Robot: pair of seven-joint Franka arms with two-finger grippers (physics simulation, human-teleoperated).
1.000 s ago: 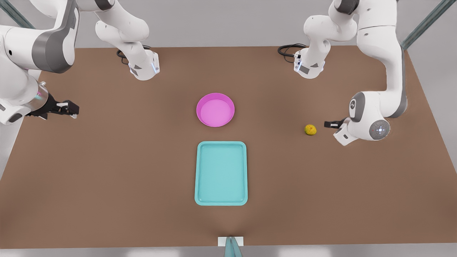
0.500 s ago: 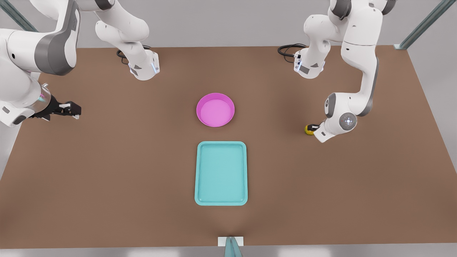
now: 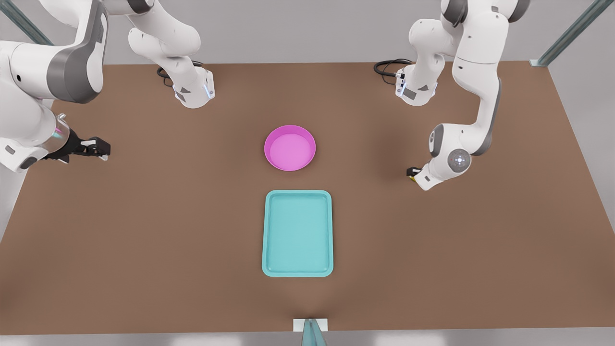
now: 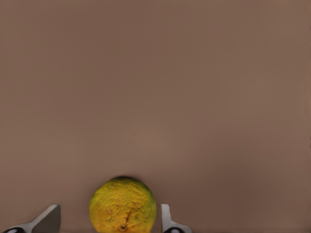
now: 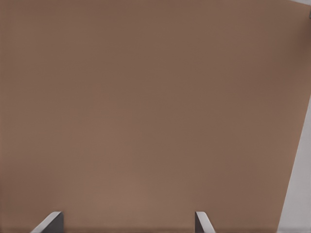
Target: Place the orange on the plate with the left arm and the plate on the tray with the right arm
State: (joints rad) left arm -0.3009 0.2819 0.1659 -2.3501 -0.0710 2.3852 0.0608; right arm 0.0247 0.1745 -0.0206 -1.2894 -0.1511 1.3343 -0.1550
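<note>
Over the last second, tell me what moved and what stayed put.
The left gripper, on the front view's right, closed in on the orange until its open fingers flank it, one with a gap; no grasp yet. The right gripper edged slightly toward the table's middle, open and waiting. The plate and tray stayed put.

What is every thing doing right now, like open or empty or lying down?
orange: on the table, between the open fingers of the left pincer, not squeezed yet.
plate: empty, flat on the table.
tray: empty, beside the plate.
right pincer: open, holding nothing, waiting.
</note>
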